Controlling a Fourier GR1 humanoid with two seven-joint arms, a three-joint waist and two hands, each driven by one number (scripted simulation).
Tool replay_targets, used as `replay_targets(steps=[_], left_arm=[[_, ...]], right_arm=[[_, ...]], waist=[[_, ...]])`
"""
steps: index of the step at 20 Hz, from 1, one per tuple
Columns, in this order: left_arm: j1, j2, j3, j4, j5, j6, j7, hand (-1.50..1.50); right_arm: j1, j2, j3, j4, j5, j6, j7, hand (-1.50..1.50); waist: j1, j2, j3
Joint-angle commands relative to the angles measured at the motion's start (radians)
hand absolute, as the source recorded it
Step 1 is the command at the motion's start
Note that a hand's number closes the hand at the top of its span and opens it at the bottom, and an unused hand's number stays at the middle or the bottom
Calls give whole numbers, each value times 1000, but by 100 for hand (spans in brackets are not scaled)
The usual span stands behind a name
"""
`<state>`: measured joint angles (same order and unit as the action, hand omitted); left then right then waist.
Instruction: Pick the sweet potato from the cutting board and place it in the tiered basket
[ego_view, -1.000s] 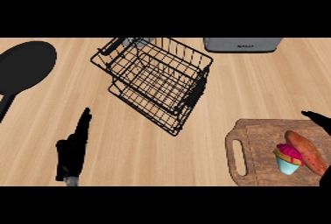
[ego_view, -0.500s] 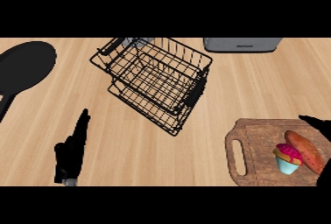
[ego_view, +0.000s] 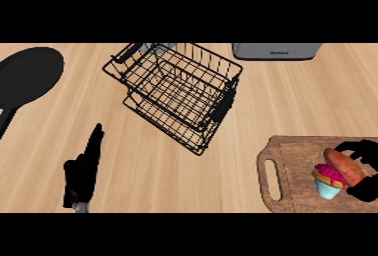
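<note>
1. The sweet potato (ego_view: 345, 166) is lying on the cutting board (ego_view: 295, 170), touching a cupcake (ego_view: 328, 181).
2. We are curling our right hand (ego_view: 362, 172) round it; lifting is not yet done.
3. The tiered basket (ego_view: 177, 90), up-left of the board, is waiting.
4. Our left hand (ego_view: 83, 172), fingers straight, is resting on the bench (ego_view: 295, 100).

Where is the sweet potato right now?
In the head view the sweet potato lies at the lower right on the wooden cutting board, touching a cupcake, with the right hand curling round it.
</note>
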<state>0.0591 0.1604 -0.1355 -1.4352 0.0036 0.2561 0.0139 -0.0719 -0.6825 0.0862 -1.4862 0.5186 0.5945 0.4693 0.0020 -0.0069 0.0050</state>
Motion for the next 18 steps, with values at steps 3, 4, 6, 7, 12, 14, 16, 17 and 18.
replay_targets(steps=[3,4,6,7,12,14,16,17,18], left_arm=[[-24,-17,19,83,-8,-12,17,0],[63,-11,11,13,3,-20,-18,0],[32,-36,-17,15,-22,-5,30,0],[10,-37,2,59,-17,-2,18,0],[61,10,28,4,15,-58,23,0],[6,-27,9,38,-25,-5,44,0],[10,10,30,10,-11,-28,51,0],[25,-19,5,16,-19,-19,37,0],[11,-22,11,12,-19,-7,59,0]], right_arm=[[9,23,4,102,88,-72,-170,150],[81,33,23,34,96,-107,-197,150],[24,11,24,33,115,-60,-182,150],[-14,11,58,48,142,-67,-204,150],[67,106,99,-132,224,-150,-73,150],[30,276,165,-198,276,-210,129,150],[43,387,248,-250,354,-241,284,150],[35,442,281,-272,381,-259,338,150],[46,494,318,-286,420,-272,410,150]], waist=[[-1,8,-5],[-2,6,-5],[-1,7,-5],[2,8,-5],[-9,2,-6],[-14,1,-8],[-10,-4,-9],[-10,-6,-10],[-12,-4,-9]])
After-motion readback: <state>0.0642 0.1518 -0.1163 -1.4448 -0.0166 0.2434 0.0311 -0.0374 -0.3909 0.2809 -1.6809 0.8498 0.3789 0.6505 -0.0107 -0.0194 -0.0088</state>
